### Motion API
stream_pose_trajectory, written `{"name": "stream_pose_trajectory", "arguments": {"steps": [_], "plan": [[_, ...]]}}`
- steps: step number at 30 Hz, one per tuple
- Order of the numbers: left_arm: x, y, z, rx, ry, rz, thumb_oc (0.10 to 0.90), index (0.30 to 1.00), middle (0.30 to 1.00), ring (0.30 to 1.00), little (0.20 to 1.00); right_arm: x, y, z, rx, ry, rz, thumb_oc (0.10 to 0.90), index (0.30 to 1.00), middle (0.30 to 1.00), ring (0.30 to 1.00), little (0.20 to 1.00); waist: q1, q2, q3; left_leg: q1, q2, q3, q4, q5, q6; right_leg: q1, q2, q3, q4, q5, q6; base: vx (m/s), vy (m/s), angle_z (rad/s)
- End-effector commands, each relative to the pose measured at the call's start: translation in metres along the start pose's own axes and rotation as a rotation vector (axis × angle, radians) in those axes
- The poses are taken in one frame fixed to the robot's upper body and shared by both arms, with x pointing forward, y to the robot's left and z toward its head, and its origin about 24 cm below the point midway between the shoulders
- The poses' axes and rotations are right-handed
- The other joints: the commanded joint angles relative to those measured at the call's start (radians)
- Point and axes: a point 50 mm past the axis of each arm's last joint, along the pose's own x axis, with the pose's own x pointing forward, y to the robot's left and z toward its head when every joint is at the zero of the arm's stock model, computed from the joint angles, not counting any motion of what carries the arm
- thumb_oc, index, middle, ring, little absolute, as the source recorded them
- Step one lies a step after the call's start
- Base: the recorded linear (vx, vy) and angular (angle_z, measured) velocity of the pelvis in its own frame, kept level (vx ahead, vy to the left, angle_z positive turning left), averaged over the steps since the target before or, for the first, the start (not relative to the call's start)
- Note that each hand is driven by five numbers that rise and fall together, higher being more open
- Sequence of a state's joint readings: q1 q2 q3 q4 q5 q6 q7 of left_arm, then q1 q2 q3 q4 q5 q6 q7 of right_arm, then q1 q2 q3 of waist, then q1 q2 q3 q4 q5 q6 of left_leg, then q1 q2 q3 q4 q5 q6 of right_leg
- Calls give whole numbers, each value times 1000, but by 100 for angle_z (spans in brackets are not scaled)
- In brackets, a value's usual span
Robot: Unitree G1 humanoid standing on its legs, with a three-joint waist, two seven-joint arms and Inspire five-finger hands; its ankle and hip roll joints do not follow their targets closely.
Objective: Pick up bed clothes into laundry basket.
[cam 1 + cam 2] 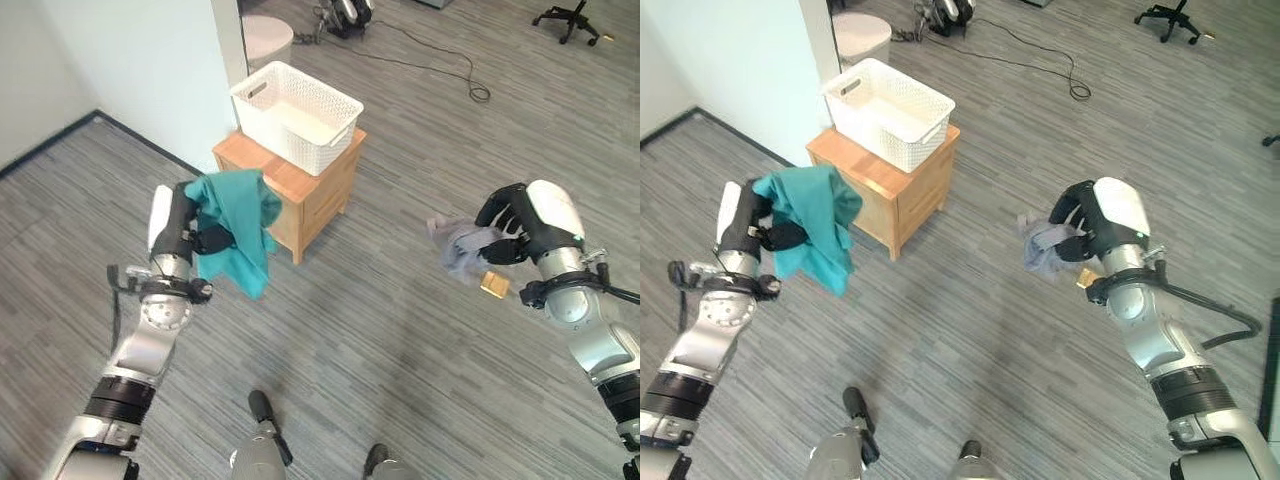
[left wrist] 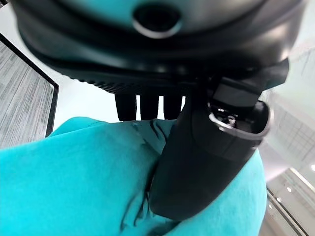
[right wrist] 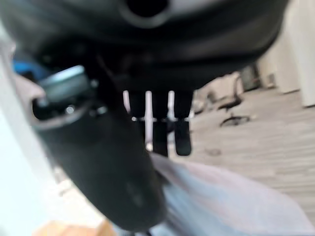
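A teal garment hangs from my left hand, whose fingers and thumb are curled round the cloth; it is held in the air just left of the wooden stand. My right hand is shut on a small grey cloth, which bunches out past the fingers above the floor at the right. The white laundry basket stands on the wooden stand, and nothing shows inside it.
The basket rests on a low wooden cabinet beside a white wall corner. A round white bin stands behind it. A cable runs over the grey floor, and an office chair's base is at the far right.
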State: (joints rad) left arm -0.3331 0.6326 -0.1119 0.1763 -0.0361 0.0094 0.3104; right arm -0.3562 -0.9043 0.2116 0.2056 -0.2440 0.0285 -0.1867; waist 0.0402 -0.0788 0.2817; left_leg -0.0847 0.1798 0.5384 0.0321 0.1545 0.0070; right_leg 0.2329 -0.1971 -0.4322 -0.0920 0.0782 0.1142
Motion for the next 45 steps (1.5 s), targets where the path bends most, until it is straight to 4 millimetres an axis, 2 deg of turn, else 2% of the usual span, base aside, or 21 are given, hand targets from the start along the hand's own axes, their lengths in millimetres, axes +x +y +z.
{"name": "stream_pose_trajectory", "arguments": {"steps": [1, 2, 4, 5, 7, 9, 13, 17, 20, 21, 23, 27, 32, 34, 36, 39, 40, 42, 43, 44, 45], "plan": [[12, 24, 61, -22, -303, 118, 400, 300, 300, 300, 300, 20, -73, 32, -45, -153, -265, 400, 300, 300, 300, 300, 51, 8, -99, -28, 95, -56, -67, 42, -125, 89, 20, 39, 147, -240, 78, 327, 158, -39], [14, 24, 60, -12, -294, 118, 400, 300, 300, 300, 300, 21, -66, 35, -35, -155, -251, 400, 300, 300, 300, 300, 45, -20, -94, 9, 70, -31, -50, 2, -91, 33, -23, 50, 310, -206, 116, 396, 192, -28], [16, 26, 61, -8, -296, 125, 400, 300, 300, 300, 300, 22, -67, 37, -37, -161, -258, 400, 300, 300, 300, 300, 38, -29, -87, 21, 58, -26, -42, -14, -79, -10, -44, 64, 392, -171, 135, 245, 152, -8], [20, 28, 62, 0, -294, 136, 400, 300, 300, 300, 300, 24, -73, 43, -35, -184, -286, 400, 300, 300, 300, 300, 17, -30, -77, 68, 49, -13, -50, -47, -60, -98, -76, 72, 526, -107, 144, 135, 128, -5], [21, 30, 64, 4, -301, 144, 400, 300, 300, 300, 300, 26, -75, 47, -27, -198, -301, 400, 300, 300, 300, 300, 13, -33, -76, 95, 37, 6, -63, -63, -54, -134, -107, 48, 550, -86, 145, 209, 122, -2], [21, 33, 67, 18, -316, 142, 400, 300, 300, 300, 300, 28, -79, 50, -16, -202, -313, 400, 300, 300, 300, 300, -3, -34, -71, 146, 21, -2, -93, -89, -61, -160, -139, -12, 457, -90, 123, 265, 56, -6], [20, 29, 68, 20, -326, 120, 400, 300, 300, 300, 300, 25, -79, 45, -22, -183, -312, 400, 300, 300, 300, 300, -22, -37, -78, 166, 29, -33, -98, -106, -85, -164, -126, -22, 254, -88, 110, 221, -115, 22], [21, 28, 65, 17, -316, 118, 400, 300, 300, 300, 300, 16, -71, 43, 97, -198, -296, 400, 300, 300, 300, 300, -31, -65, -100, 216, 36, -74, -102, -132, -118, -192, -171, 52, 109, 31, 145, 248, -187, 66], [19, 28, 61, 12, -305, 117, 400, 300, 300, 300, 300, 13, -68, 44, 127, -200, -295, 400, 300, 300, 300, 300, -24, -67, -108, 224, 35, -76, -99, -135, -122, -167, -170, 40, 85, 37, 148, 66, -40, 9], [-136, -28, -141, -183, 638, 33, 400, 300, 300, 300, 300, -176, 166, -76, 751, 806, 125, 400, 300, 300, 300, 300, -115, 31, -41, 263, -23, -216, -37, -267, -55, -256, -73, 252, 336, -94, 100, -60, 2, 1], [-133, -26, -135, -208, 601, 35, 400, 300, 300, 300, 300, -154, 154, -70, 701, 707, 114, 400, 300, 300, 300, 300, -82, 23, -73, 238, -44, -222, -39, -265, -54, -183, -58, 239, 230, -135, 86, -149, 2, 12], [-106, -10, -108, -328, 428, 129, 400, 300, 300, 300, 300, -78, 96, -36, 507, 316, 43, 400, 300, 300, 300, 300, -57, 29, -117, 247, -34, -209, -59, -248, -73, -154, -77, 205, 128, -73, 97, -88, -22, 3], [-58, -14, -65, -352, 206, 73, 400, 300, 300, 300, 300, -15, 32, 14, 384, -13, -110, 400, 300, 300, 300, 300, -39, 13, -148, 242, -43, -232, -69, -228, -72, -131, -97, 164, 120, -38, 111, -66, 30, 10], [-44, -15, -47, -371, 131, 57, 400, 300, 300, 300, 300, -1, 10, 31, 326, -109, -168, 400, 300, 300, 300, 300, -31, 15, -135, 254, -56, -235, -78, -232, -54, -160, -113, 169, 249, -33, 119, -58, 99, 11], [-32, -15, -23, -391, 30, 48, 400, 300, 300, 300, 300, 10, -16, 47, 264, -195, -239, 400, 300, 300, 300, 300, -35, 17, -106, 275, -69, -249, -96, -226, -39, -226, -122, 203, 399, 36, 142, -13, 89, 30], [-17, -18, 4, -426, -72, 63, 400, 300, 300, 300, 300, 19, -40, 66, 244, -279, -323, 400, 300, 300, 300, 300, -60, 36, -86, 303, -58, -286, -114, -235, -32, -320, -63, 266, 488, 2, 138, 104, 47, 36], [-12, -15, 16, -447, -126, 75, 400, 300, 300, 300, 300, 20, -56, 74, 228, -324, -364, 400, 300, 300, 300, 300, -64, 31, -81, 308, -60, -298, -116, -245, -46, -338, -66, 258, 400, -52, 119, 189, -44, 43], [-10, -13, 24, -467, -161, 79, 400, 300, 300, 300, 300, 18, -64, 76, 223, -344, -390, 400, 300, 300, 300, 300, -70, 22, -77, 314, -60, -308, -119, -247, -61, -357, -81, 249, 278, -58, 110, 184, -118, 36], [-11, -13, 25, -467, -161, 77, 400, 300, 300, 300, 300, 18, -64, 76, 223, -342, -391, 400, 300, 300, 300, 300, -76, 27, -78, 314, -53, -315, -117, -251, -63, -335, -75, 235, 246, -48, 110, 459, -272, 43], [-7, -13, 35, -454, -211, 61, 400, 300, 300, 300, 300, 12, -80, 75, 177, -359, -460, 400, 300, 300, 300, 300, -109, 18, -75, 343, -35, -350, -119, -276, -97, -383, -68, 271, 63, 4, 131, 373, -186, 79], [-7, -14, 36, -454, -212, 60, 400, 300, 300, 300, 300, 12, -81, 74, 176, -358, -462, 400, 300, 300, 300, 300, -108, 21, -74, 344, -32, -350, -119, -279, -98, -377, -65, 268, 55, 7, 132, 436, -249, 91]]}}
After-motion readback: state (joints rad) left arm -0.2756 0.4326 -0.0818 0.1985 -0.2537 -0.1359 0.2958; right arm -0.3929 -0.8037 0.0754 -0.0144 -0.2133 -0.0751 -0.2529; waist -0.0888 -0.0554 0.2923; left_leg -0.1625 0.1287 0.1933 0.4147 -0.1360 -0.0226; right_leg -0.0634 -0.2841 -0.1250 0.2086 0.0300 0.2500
